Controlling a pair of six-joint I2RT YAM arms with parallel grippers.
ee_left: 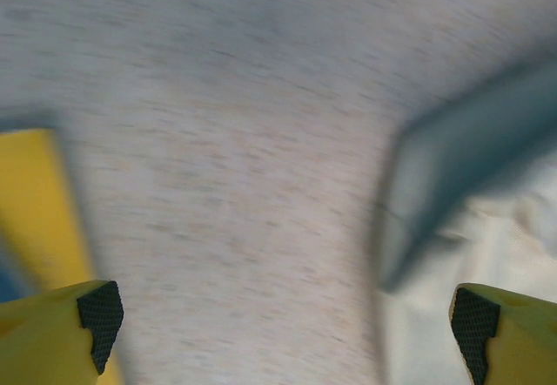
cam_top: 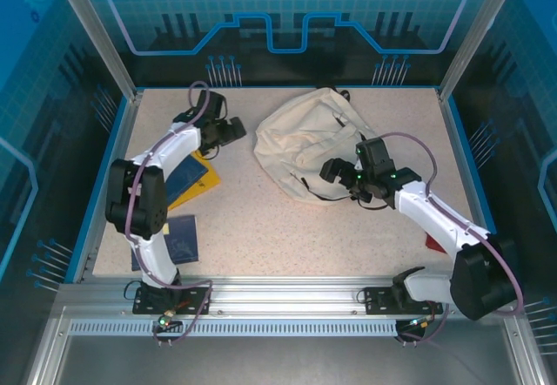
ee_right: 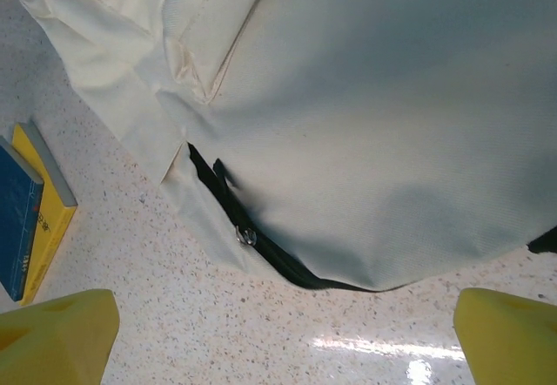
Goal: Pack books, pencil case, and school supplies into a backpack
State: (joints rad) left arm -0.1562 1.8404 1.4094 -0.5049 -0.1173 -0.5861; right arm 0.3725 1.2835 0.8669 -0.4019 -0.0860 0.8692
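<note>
Right wrist view: the right gripper [ee_right: 287, 328] stands wide open and empty over the speckled table [ee_right: 261, 341], just short of the backpack [ee_right: 374, 115]. A dark zipper [ee_right: 228, 202] with a metal pull runs along the backpack's nearest edge. Beside the backpack's corner lie stacked books [ee_right: 39, 206], blue on yellow. The left gripper [ee_left: 287, 315] gapes wide, holding nothing, above bare table, between a yellow book [ee_left: 35, 202] and cream backpack fabric; this picture is blurred. From above, a dark blue book [cam_top: 181, 239] lies well apart from the backpack.
</note>
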